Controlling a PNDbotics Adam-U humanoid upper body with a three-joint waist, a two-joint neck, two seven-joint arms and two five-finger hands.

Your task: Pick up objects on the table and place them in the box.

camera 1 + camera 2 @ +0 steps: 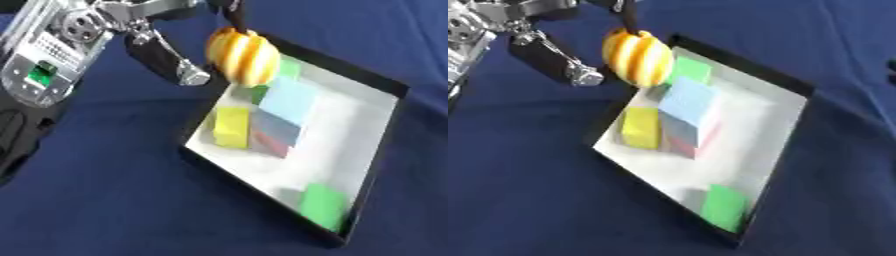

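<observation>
- The robot's left hand (162, 47), black with silver joints, comes in from the upper left and holds a round yellow ball with pale stripes (243, 56) pinched between a dark finger on its top and a silver-tipped finger beside it on the left.
- The striped ball hangs in the air over the far-left corner of the shallow black-rimmed box with a white floor (385, 131), above the box's rim and not touching the floor.
- Inside the box, a large pale blue cube (287, 100) sits on top of a block whose visible sides look pink (275, 138).
- A yellow rectangular block (231, 127) stands just beside that stack, on its left, near the box's left wall.
- A green block (688, 70) lies behind the ball near the far corner.
- Another green block (324, 205) rests well apart from the rest, by the near wall.
- The box lies on a dark blue cloth (114, 200).
</observation>
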